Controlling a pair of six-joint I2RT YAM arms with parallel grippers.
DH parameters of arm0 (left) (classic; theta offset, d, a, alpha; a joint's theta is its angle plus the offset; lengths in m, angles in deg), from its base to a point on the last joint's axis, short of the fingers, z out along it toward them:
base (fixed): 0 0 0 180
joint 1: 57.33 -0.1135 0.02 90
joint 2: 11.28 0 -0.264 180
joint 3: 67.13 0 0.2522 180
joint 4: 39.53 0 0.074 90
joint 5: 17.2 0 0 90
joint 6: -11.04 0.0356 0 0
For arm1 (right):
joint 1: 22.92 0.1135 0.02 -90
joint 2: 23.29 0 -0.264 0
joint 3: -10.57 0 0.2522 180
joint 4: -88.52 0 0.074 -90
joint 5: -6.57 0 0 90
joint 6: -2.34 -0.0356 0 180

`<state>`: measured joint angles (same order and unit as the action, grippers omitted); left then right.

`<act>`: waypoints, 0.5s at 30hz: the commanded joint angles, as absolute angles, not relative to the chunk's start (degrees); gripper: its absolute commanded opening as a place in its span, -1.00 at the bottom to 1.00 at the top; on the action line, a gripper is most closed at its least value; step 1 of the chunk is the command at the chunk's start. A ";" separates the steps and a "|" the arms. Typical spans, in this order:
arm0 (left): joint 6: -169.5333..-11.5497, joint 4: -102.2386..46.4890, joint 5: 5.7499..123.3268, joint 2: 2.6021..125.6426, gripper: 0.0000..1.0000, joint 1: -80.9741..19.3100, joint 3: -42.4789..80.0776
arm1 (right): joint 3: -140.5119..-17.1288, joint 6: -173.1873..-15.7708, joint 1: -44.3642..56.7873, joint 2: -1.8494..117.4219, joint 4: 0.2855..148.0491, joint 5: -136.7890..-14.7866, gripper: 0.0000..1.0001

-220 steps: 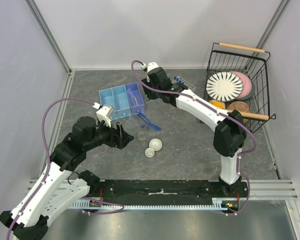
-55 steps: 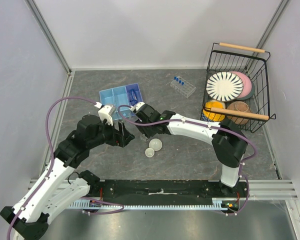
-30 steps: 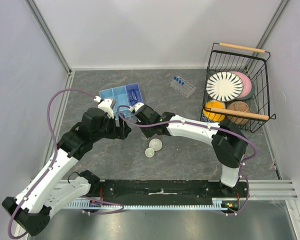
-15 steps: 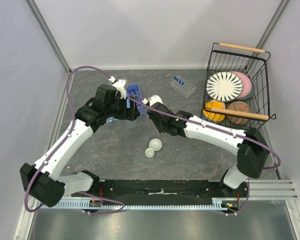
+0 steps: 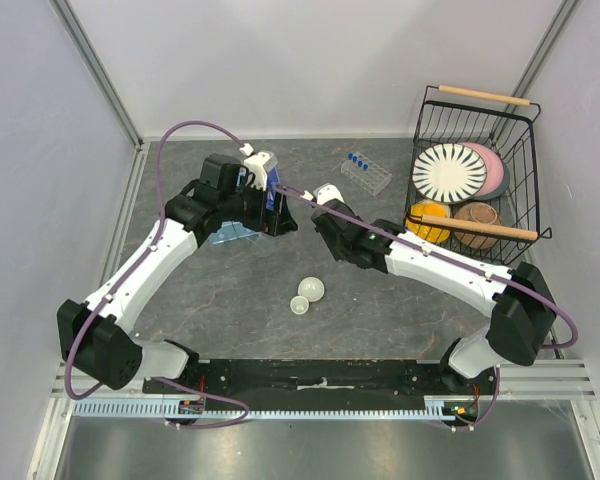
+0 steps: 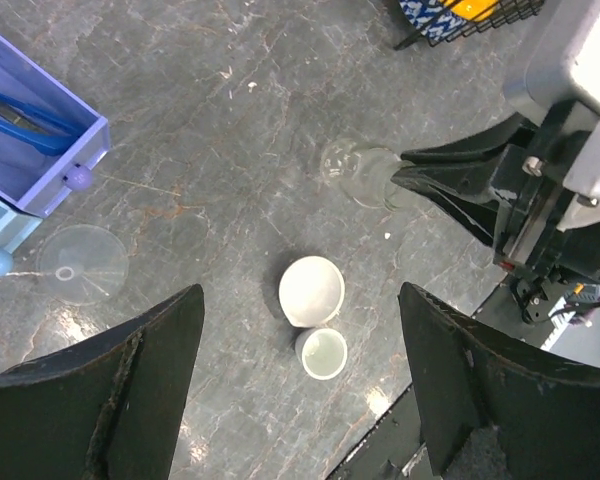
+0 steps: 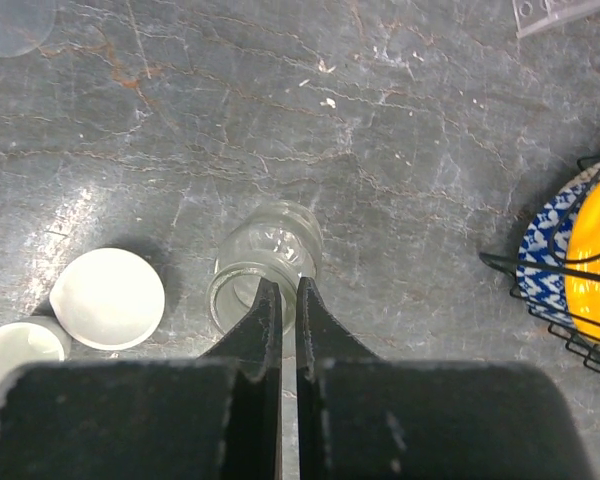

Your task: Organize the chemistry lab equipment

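R hand (image 7: 288, 288) pinches rim of clear rnd glass jar (image 7: 270, 240).

The left arm (image 5: 150, 262) is reaching far forward, elbow bent, with the left gripper (image 6: 300, 300) pointing down and its jaws spread wide. The right arm (image 5: 450, 268) is stretching leftward, and the right gripper (image 7: 288, 292) is pinching the wall of a small glass jar (image 7: 270, 245) between nearly closed fingers.

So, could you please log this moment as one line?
right jaws: shut on clear jar rim | left jaws: open, empty | blue plastic tool: in blue-purple tray
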<state>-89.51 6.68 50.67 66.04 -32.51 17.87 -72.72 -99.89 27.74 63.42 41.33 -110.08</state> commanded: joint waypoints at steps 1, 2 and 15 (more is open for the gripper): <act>-99.09 9.03 64.99 64.13 0.51 -45.03 15.36 | -74.11 -103.13 24.63 54.13 43.47 -109.98 -1.00; -98.57 10.43 64.28 62.91 0.50 -44.42 14.58 | -74.98 -103.39 24.46 54.66 43.65 -109.71 -1.00; -97.33 14.83 60.06 53.51 0.47 -35.53 7.19 | -87.55 -103.66 21.74 70.65 45.32 -107.34 -1.00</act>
